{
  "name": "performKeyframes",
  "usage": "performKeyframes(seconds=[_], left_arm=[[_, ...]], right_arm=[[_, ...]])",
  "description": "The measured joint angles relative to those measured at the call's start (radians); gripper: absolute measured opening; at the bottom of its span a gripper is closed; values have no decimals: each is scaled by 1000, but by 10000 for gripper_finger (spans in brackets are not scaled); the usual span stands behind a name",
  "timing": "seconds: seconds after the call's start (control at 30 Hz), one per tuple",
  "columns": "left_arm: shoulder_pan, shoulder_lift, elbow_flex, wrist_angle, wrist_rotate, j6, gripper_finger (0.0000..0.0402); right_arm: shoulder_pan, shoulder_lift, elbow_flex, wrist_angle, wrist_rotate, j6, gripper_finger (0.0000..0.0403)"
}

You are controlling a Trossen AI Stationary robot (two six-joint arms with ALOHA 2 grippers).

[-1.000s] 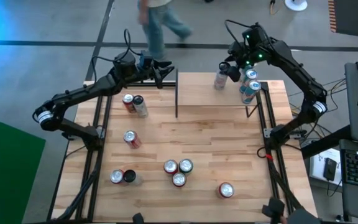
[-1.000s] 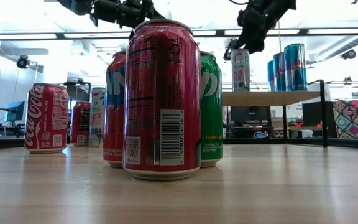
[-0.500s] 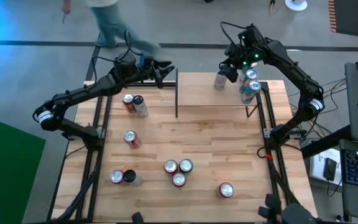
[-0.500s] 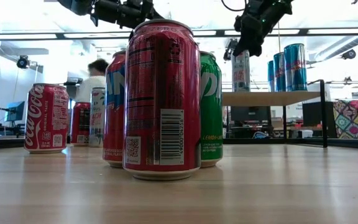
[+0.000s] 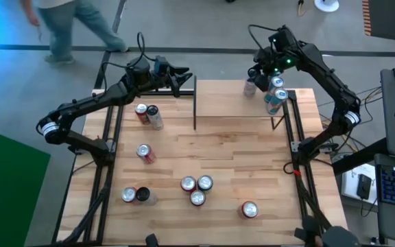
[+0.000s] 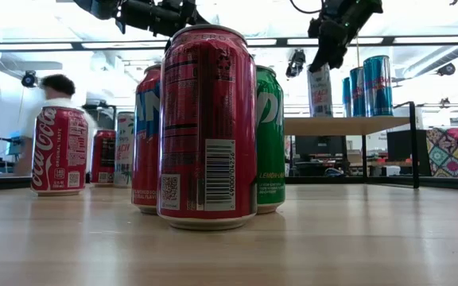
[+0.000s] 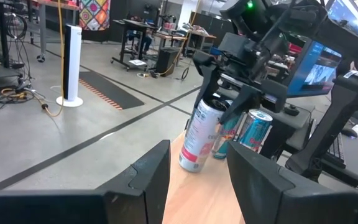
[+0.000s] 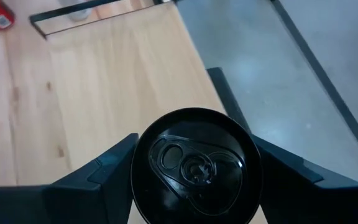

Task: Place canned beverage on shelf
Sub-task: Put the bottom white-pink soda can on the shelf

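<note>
A: Item one, right gripper [image 5: 254,84]?
B: Over the shelf [image 5: 221,99], near its back edge, fingers clamped on the top of a white can [image 7: 197,136]. The can leans in the left wrist view, its base at the shelf board; touching or just clear, I cannot tell.

A: Neighbours on the shelf?
B: Three blue cans [image 5: 275,96], upright at the shelf's right end, just beside the held one.

A: Left gripper [image 5: 184,77]?
B: Waiting above the table's back edge, left of the shelf. Fingers partly apart, nothing between them.

A: Remaining stock on the table [image 5: 238,158]?
B: Two cans near the left arm, one red can mid-left, a pair front-left, a cluster of three [image 5: 197,189] front-centre, one front-right.

A: Other?
B: A person [image 5: 67,24] walking behind the table.
</note>
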Motion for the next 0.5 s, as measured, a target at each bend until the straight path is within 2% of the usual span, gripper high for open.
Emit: performKeyframes(seconds=[0.3,0.5], left_arm=[[0,0,0,-5,0,-2,144],[0,0,0,-5,0,0,144]], right_arm=[[-58,9,0,13,-19,-22,252],[-89,26,0,19,-74,-26,254]])
